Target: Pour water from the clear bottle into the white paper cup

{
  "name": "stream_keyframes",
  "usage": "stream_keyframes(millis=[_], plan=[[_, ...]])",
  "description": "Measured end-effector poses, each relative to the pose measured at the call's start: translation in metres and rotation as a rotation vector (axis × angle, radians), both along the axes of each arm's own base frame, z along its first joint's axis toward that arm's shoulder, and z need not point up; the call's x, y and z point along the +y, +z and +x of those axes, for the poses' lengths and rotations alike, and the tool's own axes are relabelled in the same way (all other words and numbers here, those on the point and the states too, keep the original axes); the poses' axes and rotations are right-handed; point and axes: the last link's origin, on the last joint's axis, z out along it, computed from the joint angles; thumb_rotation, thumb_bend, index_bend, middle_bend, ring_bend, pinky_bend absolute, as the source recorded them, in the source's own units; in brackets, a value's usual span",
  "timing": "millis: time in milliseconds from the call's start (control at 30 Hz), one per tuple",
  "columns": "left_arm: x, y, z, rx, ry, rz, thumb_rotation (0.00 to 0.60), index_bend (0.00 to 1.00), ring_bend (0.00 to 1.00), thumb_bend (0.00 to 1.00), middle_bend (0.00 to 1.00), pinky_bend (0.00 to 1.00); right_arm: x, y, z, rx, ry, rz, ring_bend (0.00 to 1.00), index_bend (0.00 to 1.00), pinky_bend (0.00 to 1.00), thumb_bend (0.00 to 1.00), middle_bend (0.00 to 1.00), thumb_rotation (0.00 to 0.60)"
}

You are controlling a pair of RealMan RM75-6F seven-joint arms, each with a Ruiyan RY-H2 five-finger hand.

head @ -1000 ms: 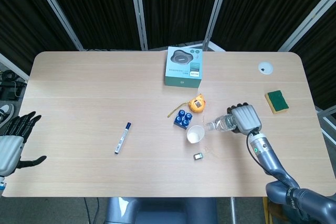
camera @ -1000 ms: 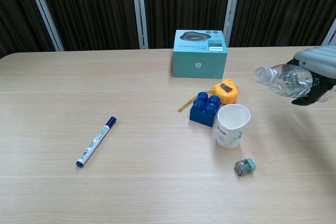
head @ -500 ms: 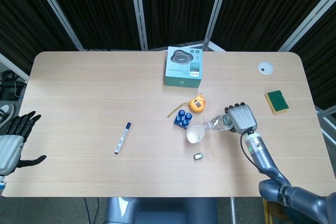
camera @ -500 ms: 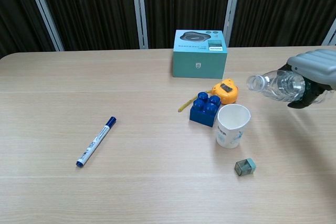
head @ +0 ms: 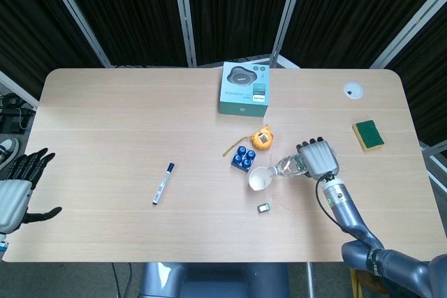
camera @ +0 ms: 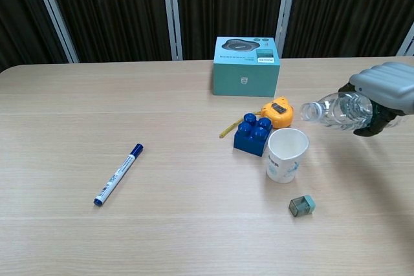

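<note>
My right hand (head: 318, 159) (camera: 385, 92) grips the clear bottle (camera: 334, 110) (head: 290, 166), held nearly on its side above the table. The bottle's open mouth points left and stands just above and to the right of the white paper cup's rim. The white paper cup (camera: 285, 154) (head: 260, 179) stands upright on the table, right of the blue brick. No water stream is visible. My left hand (head: 17, 190) hangs open off the table's left edge, holding nothing, seen only in the head view.
A blue toy brick (camera: 253, 134) and an orange tape measure (camera: 278, 111) sit just behind the cup. A small grey-green sharpener (camera: 301, 205) lies in front of it. A teal box (camera: 246, 66), a blue marker (camera: 118, 174), a sponge (head: 368, 135) and a white disc (head: 353, 89) lie further off.
My right hand has carried the bottle slightly down and leftwards, bringing its mouth a little closer to the cup's right rim. The left hand has not moved.
</note>
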Motion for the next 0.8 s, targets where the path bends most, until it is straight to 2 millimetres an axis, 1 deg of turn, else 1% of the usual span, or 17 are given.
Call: stream_keyframes(millis=[467,800], plan=[[-0.0004,0.0002,0.0012,-0.005,-0.003,-0.004,0.600,0.00,0.00,0.00,0.00,0.00,0.0023,-0.0017,0.0069,0.044,0.014,-0.020,0.56,0.61,0.44,0.44,0.63,0.600],[-0.0012,-0.0009,0.0020,-0.004,-0.005,-0.013,0.600,0.00,0.00,0.00,0.00,0.00,0.0009,0.0003,0.0065,0.071,0.031,-0.043,0.57,0.61,0.45,0.44,0.63,0.600]])
